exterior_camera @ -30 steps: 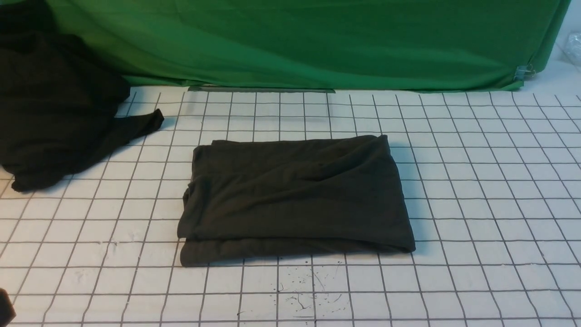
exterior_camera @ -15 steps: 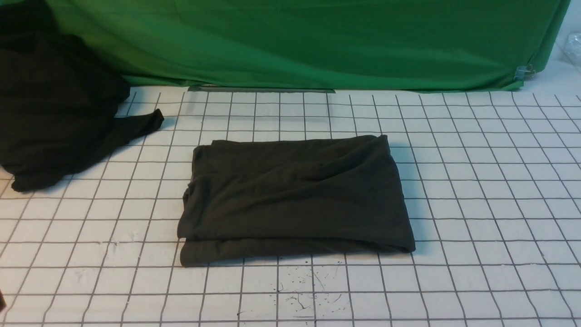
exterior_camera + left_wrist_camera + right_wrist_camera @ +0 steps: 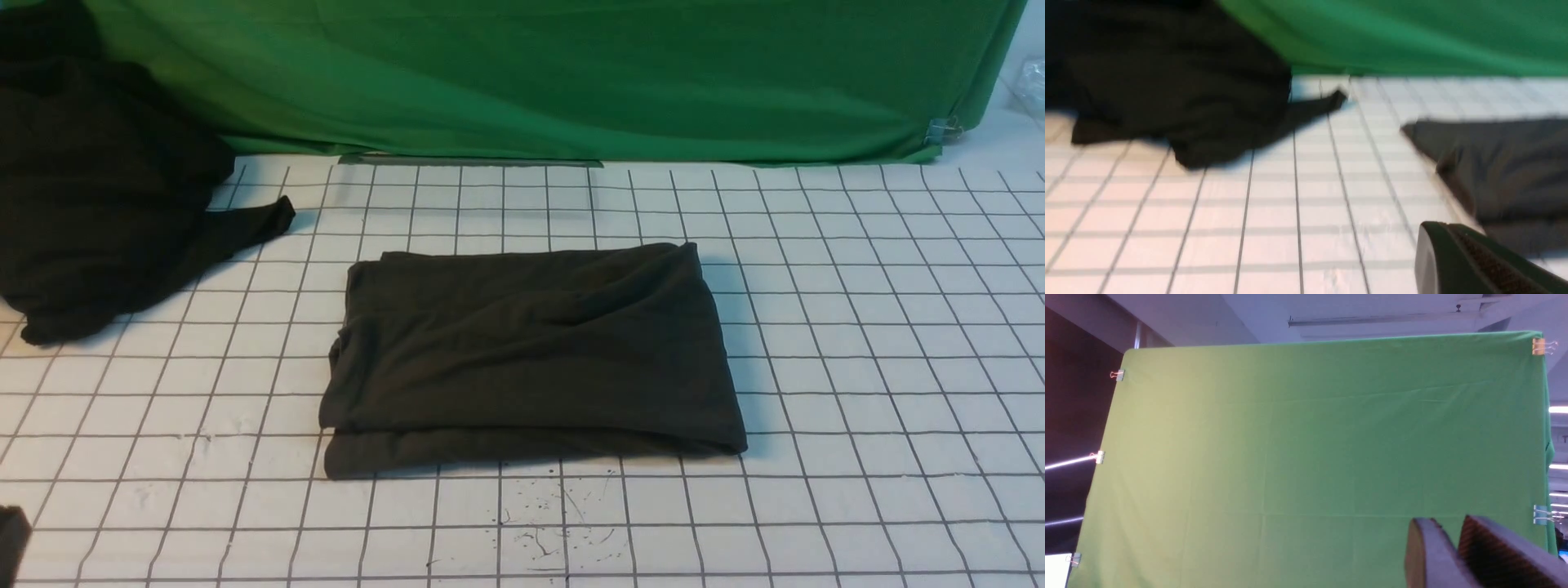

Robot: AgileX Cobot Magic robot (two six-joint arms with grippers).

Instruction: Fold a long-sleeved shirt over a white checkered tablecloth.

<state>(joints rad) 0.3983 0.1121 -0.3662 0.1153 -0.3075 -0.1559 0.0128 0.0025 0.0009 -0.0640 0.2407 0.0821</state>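
**Shirt lies folded mid-cloth, both arms drawn clear**

The long-sleeved shirt (image 3: 531, 355) lies as a flat, roughly rectangular packet near the middle of the white checkered tablecloth (image 3: 857, 343), its long sides running parallel to the cloth's near edge. A lower layer peeks out along the packet's near side, and soft ripples cross the top.

It looks like thin, limp knit: light, floppy, with no stiffness to keep a shape when lifted. Judging by the stacked layers, a pinch at only one point would likely let the packet sag and slide apart. The better holds appear to be the two near corners, or the doubled edge at the left end, taken through all layers at once.

The left gripper (image 3: 1474, 261) is low over the tablecloth near its near-left corner, well to the left of the shirt and not touching it. Only one finger is plain in its wrist view (blurred at that), and the jaws are pressed together with nothing between them. The right gripper (image 3: 1457, 551) is raised and faces the green backdrop (image 3: 1310, 457), so the shirt is out of its wrist camera's sight altogether; its two fingers stand slightly parted with a narrow gap, holding nothing.

A separate black heap of cloth (image 3: 98, 196) sits at the far-left corner, well apart from the shirt.
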